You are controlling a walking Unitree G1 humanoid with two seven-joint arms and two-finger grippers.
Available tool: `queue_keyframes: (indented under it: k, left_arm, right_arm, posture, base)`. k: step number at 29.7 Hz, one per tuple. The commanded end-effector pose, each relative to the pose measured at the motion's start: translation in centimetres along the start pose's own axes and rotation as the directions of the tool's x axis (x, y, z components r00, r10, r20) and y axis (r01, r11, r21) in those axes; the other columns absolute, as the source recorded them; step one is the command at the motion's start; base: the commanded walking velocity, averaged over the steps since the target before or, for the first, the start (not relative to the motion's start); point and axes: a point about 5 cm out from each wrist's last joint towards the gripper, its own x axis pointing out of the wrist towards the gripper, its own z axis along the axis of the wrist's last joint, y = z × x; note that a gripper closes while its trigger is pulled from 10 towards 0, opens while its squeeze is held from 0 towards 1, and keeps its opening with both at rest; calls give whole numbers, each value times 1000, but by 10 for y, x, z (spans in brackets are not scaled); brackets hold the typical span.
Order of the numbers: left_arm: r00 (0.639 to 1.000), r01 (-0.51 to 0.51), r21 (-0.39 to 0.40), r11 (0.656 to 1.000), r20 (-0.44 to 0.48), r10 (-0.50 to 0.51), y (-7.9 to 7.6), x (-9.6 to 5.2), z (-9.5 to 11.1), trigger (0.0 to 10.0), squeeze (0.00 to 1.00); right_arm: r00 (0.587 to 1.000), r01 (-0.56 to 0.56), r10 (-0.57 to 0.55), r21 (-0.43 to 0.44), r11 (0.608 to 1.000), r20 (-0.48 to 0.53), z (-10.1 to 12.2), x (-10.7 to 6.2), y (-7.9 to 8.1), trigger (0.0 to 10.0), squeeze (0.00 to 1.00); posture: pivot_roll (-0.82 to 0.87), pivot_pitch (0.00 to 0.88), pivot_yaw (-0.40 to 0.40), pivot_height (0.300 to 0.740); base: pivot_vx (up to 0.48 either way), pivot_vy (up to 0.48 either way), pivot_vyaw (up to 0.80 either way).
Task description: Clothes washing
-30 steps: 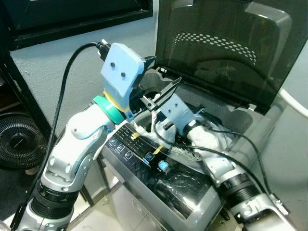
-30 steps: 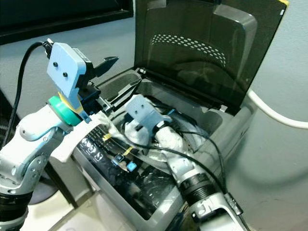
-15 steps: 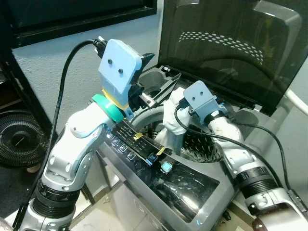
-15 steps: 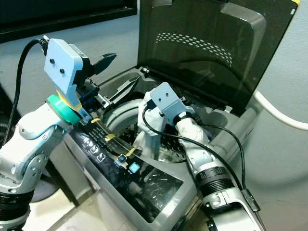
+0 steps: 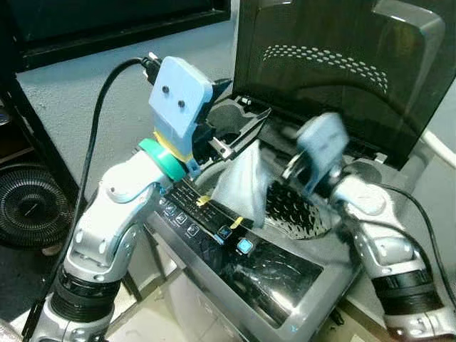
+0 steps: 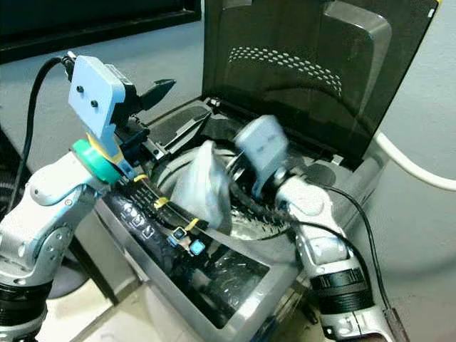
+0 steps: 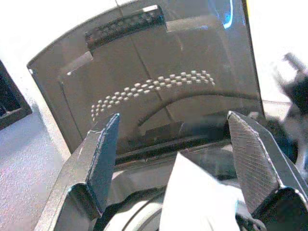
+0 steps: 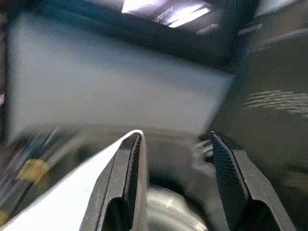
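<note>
One washing machine [image 5: 285, 285] is seen, with one dark lid [image 5: 335, 64] standing raised and one perforated drum [image 5: 296, 210] inside. One white cloth [image 5: 242, 182] is counted at the drum's opening. Two silver arms are present, so two tools are counted: the left tool [image 5: 239, 117] and the right tool [image 8: 175, 190], each with two black fingers set apart. One black fan [image 5: 28, 210] is seen on the floor beside the machine. One white hose [image 6: 413, 171] is counted on the wall.

No legible text; washing machine control panel [image 5: 206, 224] icons too small to read.
</note>
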Motion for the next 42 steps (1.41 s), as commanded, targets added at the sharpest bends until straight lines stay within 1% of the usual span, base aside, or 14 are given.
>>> queue_keyframes:
  k: [1,4,13,14,15,16,17,19,21,31,34,39,41,42]
  left_arm:
    - [999,10,-17,1000,47,-9,1,0,12,10000,0]
    - [997,26,-32,999,73,-23,0,-1,18,10000,0]
    - [997,49,-44,998,59,-47,-4,-2,17,10000,0]
    - [998,48,-37,998,48,-46,-3,-4,16,10000,0]
    - [998,46,-32,998,40,-45,-3,-5,15,10000,0]
    - [998,47,-29,998,35,-46,-3,-5,14,10000,0]
    - [998,47,-29,998,35,-46,-3,-5,14,10000,0]
    - [998,49,-30,998,32,-48,-4,-6,14,10000,0]
    - [998,51,-31,998,31,-50,-4,-6,14,10000,0]
    - [999,50,-29,998,23,-49,-4,-6,14,10000,0]
    - [999,48,-29,998,19,-48,-3,-7,15,10000,0]
    - [999,49,-32,998,18,-49,-3,-7,15,10000,0]
    - [999,51,-39,998,15,-50,-3,-8,14,10000,0]
    - [999,51,-39,998,15,-50,-3,-8,14,10000,0]
  right_arm:
    - [993,89,-92,39,995,75,10,-1,-7,10000,0]
    - [969,216,-227,116,969,96,8,-7,-15,10000,0]
    - [965,218,-242,205,954,100,8,-12,-14,10000,0]
    - [999,14,-16,66,998,34,6,-19,0,10000,0]
    - [988,-150,150,-14,989,-46,2,-27,12,10000,0]
    - [944,-305,284,-112,946,-171,-4,-36,15,10000,0]
    - [944,-305,284,-112,946,-171,-4,-36,15,10000,0]
    - [879,-436,360,-223,872,-312,-5,-46,8,10000,0]
    - [858,-474,373,-263,840,-353,3,-48,-3,10000,0]
    - [884,-445,363,-290,847,-295,22,-44,-16,10000,0]
    - [896,-435,393,-234,869,-207,40,-45,-17,10000,0]
    - [902,-427,401,-208,880,-159,45,-46,-16,10000,0]
    - [938,-346,340,-131,929,-66,45,-45,-18,10000,0]
    - [938,-346,340,-131,929,-66,45,-45,-18,10000,0]
  posture:
    - [-24,95,92,740]
    - [-19,94,91,740]
    - [-15,91,94,740]
    - [-22,86,102,740]
    - [-22,86,102,740]
    - [-25,87,103,740]
    - [-25,87,103,740]
    - [-25,87,103,740]
    - [-34,85,101,740]
    - [-25,90,100,740]
    - [-22,94,104,740]
    - [-25,95,107,740]
    - [-29,95,112,740]
    - [-29,95,112,740]
  base:
    - [0,0,0]
    - [0,0,0]
    - [0,0,0]
    - [0,0,0]
    - [0,0,0]
    - [0,0,0]
    - [0,0,0]
    - [0,0,0]
    - [0,0,0]
    - [0,0,0]
    - [0,0,0]
    - [0,0,0]
    - [0,0,0]
    - [0,0,0]
